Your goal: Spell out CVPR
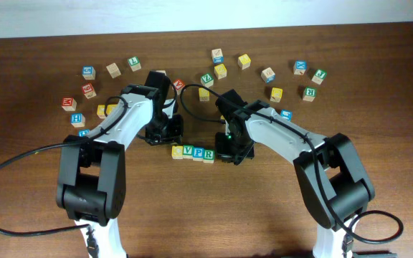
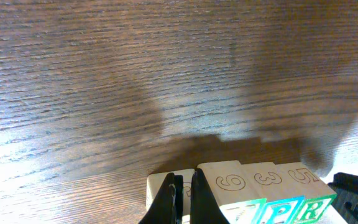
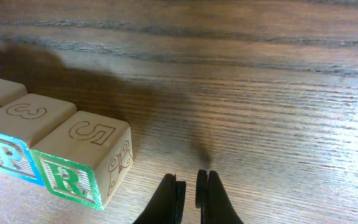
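On the grained wood tabletop (image 1: 206, 215), your four letter cubes (image 1: 193, 153) touch in a row; left tool (image 2: 184, 182) and right tool (image 3: 189, 183) are clenched, empty.

Pale matt wood blocks (image 3: 82, 158) sit on a dark, grained, satin wood table (image 3: 260, 93).

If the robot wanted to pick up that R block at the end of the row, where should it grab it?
Probably from straight above, pinching the R block across its numbered face and the face opposite. Its inner side sits flush against the P block, leaving no gap for a finger there.
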`<action>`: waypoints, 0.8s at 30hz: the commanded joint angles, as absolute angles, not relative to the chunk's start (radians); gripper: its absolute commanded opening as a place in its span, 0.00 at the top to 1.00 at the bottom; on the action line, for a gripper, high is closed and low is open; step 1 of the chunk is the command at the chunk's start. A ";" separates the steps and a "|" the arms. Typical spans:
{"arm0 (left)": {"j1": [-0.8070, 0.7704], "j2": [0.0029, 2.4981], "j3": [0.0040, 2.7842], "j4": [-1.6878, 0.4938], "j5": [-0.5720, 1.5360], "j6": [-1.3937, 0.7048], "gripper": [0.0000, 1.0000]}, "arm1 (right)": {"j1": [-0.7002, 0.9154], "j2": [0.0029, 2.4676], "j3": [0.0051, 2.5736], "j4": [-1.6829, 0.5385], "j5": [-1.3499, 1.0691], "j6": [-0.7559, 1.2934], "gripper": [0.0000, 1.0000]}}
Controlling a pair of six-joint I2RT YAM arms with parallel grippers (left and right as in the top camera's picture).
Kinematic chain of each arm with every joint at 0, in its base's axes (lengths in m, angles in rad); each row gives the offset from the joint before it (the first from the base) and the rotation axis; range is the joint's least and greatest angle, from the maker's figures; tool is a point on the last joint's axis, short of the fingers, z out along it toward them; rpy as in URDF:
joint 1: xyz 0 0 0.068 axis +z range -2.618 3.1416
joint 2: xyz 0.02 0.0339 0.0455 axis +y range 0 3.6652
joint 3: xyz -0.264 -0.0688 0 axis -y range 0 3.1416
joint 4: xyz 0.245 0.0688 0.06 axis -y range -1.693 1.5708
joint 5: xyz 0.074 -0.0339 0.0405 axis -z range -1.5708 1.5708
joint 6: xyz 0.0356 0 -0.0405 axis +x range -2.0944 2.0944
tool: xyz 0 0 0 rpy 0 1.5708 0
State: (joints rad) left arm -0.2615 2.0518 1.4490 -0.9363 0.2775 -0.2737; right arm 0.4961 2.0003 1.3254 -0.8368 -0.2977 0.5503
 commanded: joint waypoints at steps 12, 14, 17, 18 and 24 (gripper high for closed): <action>-0.320 2.063 1.486 -0.900 0.344 -0.329 1.00 | 0.498 2.006 1.325 -0.823 -0.303 0.558 0.96; -0.336 2.063 1.486 -0.915 0.344 -0.329 1.00 | 0.498 2.006 1.325 -0.823 -0.303 0.558 0.96; -0.344 2.063 1.486 -0.930 0.310 -0.334 1.00 | 0.498 2.006 1.325 -0.827 -0.303 0.558 0.96; -0.344 2.063 1.486 -0.945 0.281 -0.352 1.00 | 0.498 2.006 1.325 -0.827 -0.303 0.558 0.96; -0.343 2.062 1.487 -0.952 0.281 -0.352 1.00 | 0.498 2.006 1.325 -0.828 -0.303 0.558 0.96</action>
State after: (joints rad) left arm -0.3386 2.0518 1.4689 -0.9508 0.2916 -0.3412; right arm 0.4965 2.0003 1.3254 -0.8291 -0.2977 0.5533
